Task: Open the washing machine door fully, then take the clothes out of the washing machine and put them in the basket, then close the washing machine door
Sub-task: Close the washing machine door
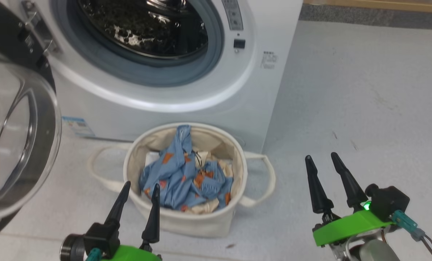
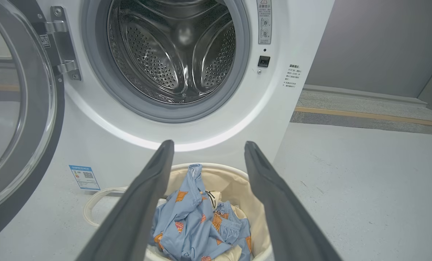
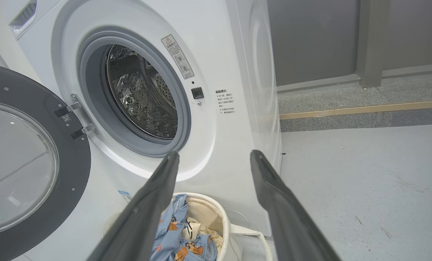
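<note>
The white washing machine (image 1: 186,90) stands with its door (image 1: 16,137) swung wide open to the left, the steel drum (image 2: 176,50) bare inside. In front of it sits the cream basket (image 1: 186,214), holding the light blue clothes (image 1: 186,174) with orange prints and some cream fabric. My left gripper (image 1: 140,185) hangs open at the basket's near left rim, nothing between its fingers. Over the floor right of the basket, my right gripper (image 1: 321,159) is open and holds nothing. The door (image 3: 31,163) and clothes (image 3: 176,232) also show in the right wrist view.
Pale grey floor (image 1: 364,101) spreads to the right of the machine. A grey strip with a yellow line (image 3: 361,108) runs along the far wall. The open door (image 2: 16,119) juts out over the floor at the left.
</note>
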Controlling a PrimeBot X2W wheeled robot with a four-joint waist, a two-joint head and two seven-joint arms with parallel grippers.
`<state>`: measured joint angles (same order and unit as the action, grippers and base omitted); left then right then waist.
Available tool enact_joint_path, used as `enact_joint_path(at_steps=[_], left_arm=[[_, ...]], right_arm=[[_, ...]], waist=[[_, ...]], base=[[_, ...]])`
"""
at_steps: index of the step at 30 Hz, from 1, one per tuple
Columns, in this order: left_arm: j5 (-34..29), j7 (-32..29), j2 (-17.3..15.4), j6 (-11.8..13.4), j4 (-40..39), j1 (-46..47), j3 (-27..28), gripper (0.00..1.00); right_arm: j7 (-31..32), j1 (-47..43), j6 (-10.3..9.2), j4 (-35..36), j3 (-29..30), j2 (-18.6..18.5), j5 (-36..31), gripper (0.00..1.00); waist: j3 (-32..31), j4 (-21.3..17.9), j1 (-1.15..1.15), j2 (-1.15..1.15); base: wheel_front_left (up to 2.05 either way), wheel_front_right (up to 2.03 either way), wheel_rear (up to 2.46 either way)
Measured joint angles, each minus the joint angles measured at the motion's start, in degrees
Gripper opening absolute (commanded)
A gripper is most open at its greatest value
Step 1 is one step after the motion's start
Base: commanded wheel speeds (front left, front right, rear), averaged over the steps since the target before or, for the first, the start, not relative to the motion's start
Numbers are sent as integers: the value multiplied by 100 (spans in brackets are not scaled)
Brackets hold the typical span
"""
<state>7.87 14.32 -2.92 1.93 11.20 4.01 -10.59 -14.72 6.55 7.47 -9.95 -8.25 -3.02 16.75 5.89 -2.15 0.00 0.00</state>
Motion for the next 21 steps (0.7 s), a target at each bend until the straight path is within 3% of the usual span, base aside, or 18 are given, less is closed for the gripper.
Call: enact_joint_path(at_steps=[8,11,21], left_arm=[[105,0,1,66,-14,-1,87,100],[-127,0,-9,96,-90,-2,98,100],[-318,0,-4,108,-190,-4,31,100]], right_arm=[[0,-2,0,-1,-2,0,0,100],[0,-2,0,-1,-5,0,0,100],[0,-2,0,1,-13,1,0,100]], waist=[[23,39,0,0],[38,58,0,0],[82,103,0,0]], base=[[-212,186,26],[-158,121,37],[-52,52,1]])
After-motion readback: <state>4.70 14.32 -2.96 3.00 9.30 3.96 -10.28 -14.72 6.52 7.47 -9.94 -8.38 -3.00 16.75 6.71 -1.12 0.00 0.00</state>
